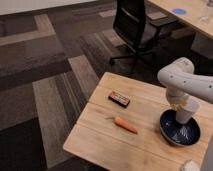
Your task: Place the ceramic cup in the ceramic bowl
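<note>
The white ceramic cup (185,113) hangs tilted over the far part of the dark navy ceramic bowl (179,132), its base low inside the bowl. I cannot tell whether the base touches the bowl. My gripper (177,103) comes down from the white arm (184,80) on the right and is shut on the cup's rim. The bowl stands near the right end of the wooden table (100,140).
An orange carrot (126,125) lies left of the bowl, and a small dark packet (119,99) lies behind it. A greyish-white object (189,166) sits at the table's front right. A black office chair (135,25) and another table (192,17) stand behind.
</note>
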Robot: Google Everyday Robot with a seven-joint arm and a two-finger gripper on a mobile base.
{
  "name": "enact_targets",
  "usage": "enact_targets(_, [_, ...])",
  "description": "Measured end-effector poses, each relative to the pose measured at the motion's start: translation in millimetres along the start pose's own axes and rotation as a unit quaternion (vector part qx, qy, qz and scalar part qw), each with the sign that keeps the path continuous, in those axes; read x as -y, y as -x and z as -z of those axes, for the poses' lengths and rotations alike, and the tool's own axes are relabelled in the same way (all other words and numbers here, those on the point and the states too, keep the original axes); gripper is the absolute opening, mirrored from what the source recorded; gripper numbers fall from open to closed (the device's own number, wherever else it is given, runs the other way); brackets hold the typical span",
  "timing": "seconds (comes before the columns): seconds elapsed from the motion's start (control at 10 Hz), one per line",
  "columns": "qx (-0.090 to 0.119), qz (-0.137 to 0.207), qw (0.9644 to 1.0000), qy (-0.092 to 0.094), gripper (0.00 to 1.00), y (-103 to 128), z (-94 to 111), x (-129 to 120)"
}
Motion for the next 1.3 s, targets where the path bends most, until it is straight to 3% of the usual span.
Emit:
enact_targets(0.2, [-0.009, 0.01, 0.9998, 0.013, 0.0, -16, -3, -14])
enact_targets(0.5, [-0.01, 0.003, 0.9998, 0.018, 0.03, -30, -6, -12])
enact_targets(0.6, [-0.01, -0.001, 0.9998, 0.019, 0.1, -31, -6, -11])
enact_targets(0.7, [-0.011, -0.01, 0.9997, 0.02, 0.27, -32, -5, -8])
enact_targets(0.9, [-0.009, -0.022, 0.9995, 0.019, 0.52, -32, -3, -3])
enact_targets(1.0, [-0.006, -0.031, 0.9993, 0.017, 0.75, -32, 3, 0])
enact_targets(1.3, [-0.014, -0.031, 0.9993, 0.013, 0.8, -36, 4, 1])
